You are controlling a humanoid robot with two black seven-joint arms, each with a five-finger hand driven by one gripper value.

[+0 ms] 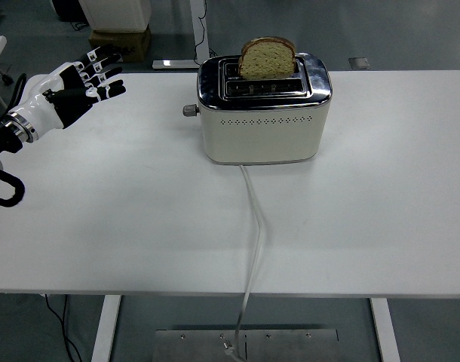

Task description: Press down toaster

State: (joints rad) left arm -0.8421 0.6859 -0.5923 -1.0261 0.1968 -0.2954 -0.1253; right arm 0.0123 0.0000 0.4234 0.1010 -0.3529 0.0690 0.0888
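Note:
A cream and chrome toaster (262, 113) stands at the back middle of the white table (139, 226). A slice of bread (267, 58) stands up out of its rear slot. Its grey lever knob (190, 110) sticks out of the left end, about halfway up. My left hand (87, 81) hovers over the table's far left, fingers spread and pointing right toward the toaster, holding nothing. It is well left of the lever knob. My right arm is out of view.
The toaster's white cord (254, 219) runs from its front base straight down over the table's near edge. A cardboard box (121, 39) and table legs stand on the floor behind the table.

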